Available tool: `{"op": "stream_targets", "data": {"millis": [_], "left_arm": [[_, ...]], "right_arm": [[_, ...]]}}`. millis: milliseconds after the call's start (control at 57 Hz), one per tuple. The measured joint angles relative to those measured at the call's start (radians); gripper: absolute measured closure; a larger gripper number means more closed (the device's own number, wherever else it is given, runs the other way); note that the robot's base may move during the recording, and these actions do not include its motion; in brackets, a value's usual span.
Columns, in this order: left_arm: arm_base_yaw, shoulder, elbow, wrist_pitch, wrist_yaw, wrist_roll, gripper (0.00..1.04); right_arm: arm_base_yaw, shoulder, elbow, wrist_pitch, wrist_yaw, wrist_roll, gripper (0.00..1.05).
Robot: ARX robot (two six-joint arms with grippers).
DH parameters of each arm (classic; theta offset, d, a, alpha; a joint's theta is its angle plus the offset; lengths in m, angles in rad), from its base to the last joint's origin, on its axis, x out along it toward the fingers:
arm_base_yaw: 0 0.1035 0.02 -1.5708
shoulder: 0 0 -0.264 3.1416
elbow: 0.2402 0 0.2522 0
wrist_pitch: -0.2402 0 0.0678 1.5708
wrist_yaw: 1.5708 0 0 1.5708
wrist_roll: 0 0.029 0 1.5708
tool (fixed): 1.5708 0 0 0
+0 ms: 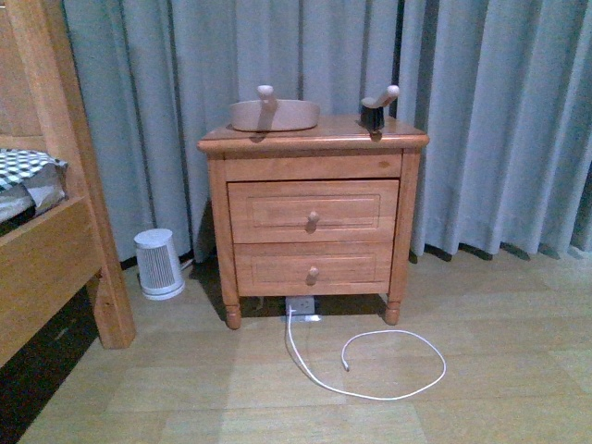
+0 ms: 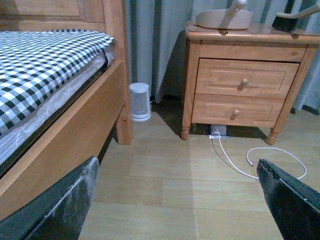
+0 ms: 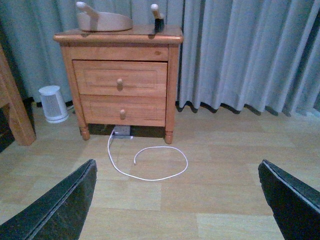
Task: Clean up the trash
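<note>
No trash shows in any view. A mauve dustpan (image 1: pixel 274 113) (image 2: pixel 225 18) (image 3: pixel 104 20) and a small black brush (image 1: pixel 375 111) (image 3: pixel 158 19) sit on top of the wooden nightstand (image 1: pixel 313 215) (image 2: pixel 245 85) (image 3: pixel 120 85). Neither arm appears in the front view. My left gripper (image 2: pixel 177 200) is open above bare wood floor, with nothing between its black fingers (image 2: pixel 60 205). My right gripper (image 3: pixel 177 200) is open too, over bare floor in front of the nightstand, and holds nothing.
A white cable (image 1: pixel 361 365) (image 3: pixel 150 162) loops on the floor from a socket under the nightstand. A small white heater (image 1: pixel 158 264) (image 2: pixel 140 101) stands by the wooden bed frame (image 1: pixel 55 240) with a checked mattress (image 2: pixel 40 65). Grey curtains (image 1: pixel 499 120) hang behind.
</note>
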Motion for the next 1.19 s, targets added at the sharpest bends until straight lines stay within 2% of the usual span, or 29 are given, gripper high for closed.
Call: {"op": "stream_targets", "data": {"millis": [1194], "left_arm": [[0.0, 0.0, 0.0, 0.0, 0.0, 0.0, 0.07]], "right_arm": [[0.0, 0.0, 0.0, 0.0, 0.0, 0.0, 0.07]]}}
